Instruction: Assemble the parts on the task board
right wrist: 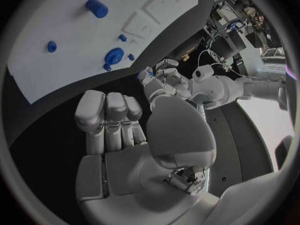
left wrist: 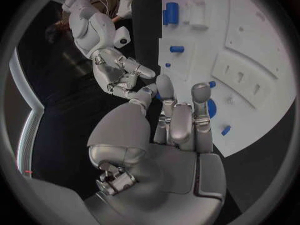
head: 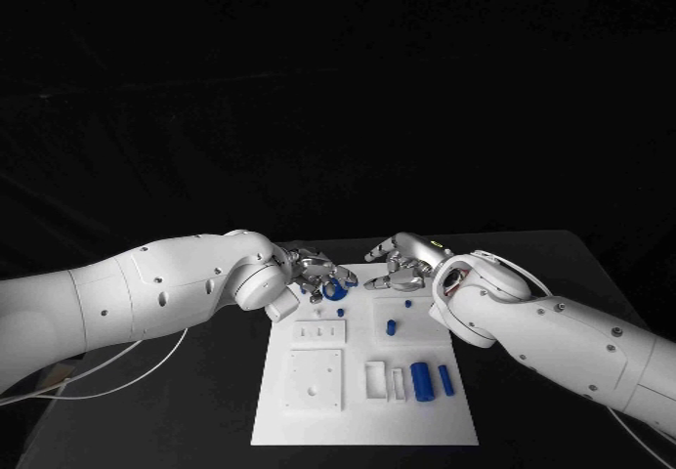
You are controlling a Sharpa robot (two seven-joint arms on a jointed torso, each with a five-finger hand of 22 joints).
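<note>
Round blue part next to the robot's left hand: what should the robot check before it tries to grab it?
1. Round blue part lies on the task board: ok.
2. Left hand is right beside that part: ok.
3. Left hand already touches the part: cannot tell.
4. Right hand holds nothing, fingers curled in: ok.
5. Two blue cylinders lie on the board's near side, apart from both hands: ok.

Left hand [head: 313, 272] fingers nearly closed; right hand [head: 399, 266] fingers curled in, empty.
</note>
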